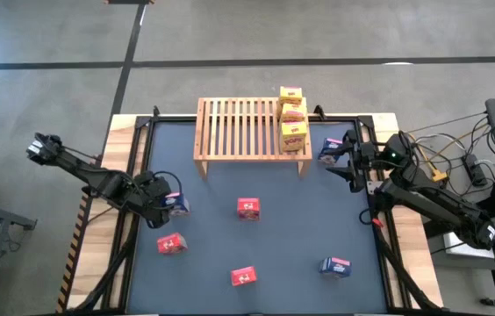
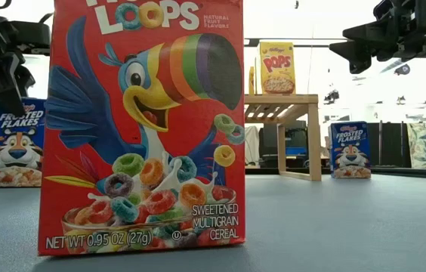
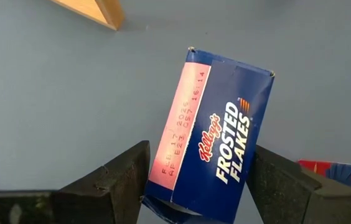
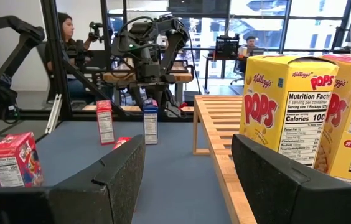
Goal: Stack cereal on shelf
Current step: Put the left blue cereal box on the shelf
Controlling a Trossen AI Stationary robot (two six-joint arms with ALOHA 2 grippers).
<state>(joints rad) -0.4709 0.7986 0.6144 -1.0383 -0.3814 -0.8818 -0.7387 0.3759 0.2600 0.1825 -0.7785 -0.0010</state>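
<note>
The wooden slatted rack (image 1: 243,127) stands at the far middle of the mat. Three yellow cereal boxes (image 1: 292,118) stand upright in a row on its right end (image 4: 284,106). My left gripper (image 1: 161,204) is at the mat's left, open over a blue box (image 3: 210,140). My right gripper (image 1: 350,162) hovers open beside the rack's right end, next to another blue box (image 1: 331,149) standing on the mat. Three red boxes (image 1: 248,208) (image 1: 171,244) (image 1: 243,276) and a third blue one (image 1: 336,266) sit on the mat. My left gripper's two open fingers are either side of the blue box, one by each broad face. The fingers come slanting down from the table's left. The box's date-printed top panel (image 3: 182,124) faces the wrist camera. The box stands upright with its base on the mat (image 2: 16,147).
A red box (image 2: 141,125) stands close before the low camera and hides much of the mat's middle. The rack's left and middle slats (image 1: 230,123) are bare. Black frame rails run along the mat's edges; cables lie at the right. People sit beyond the table.
</note>
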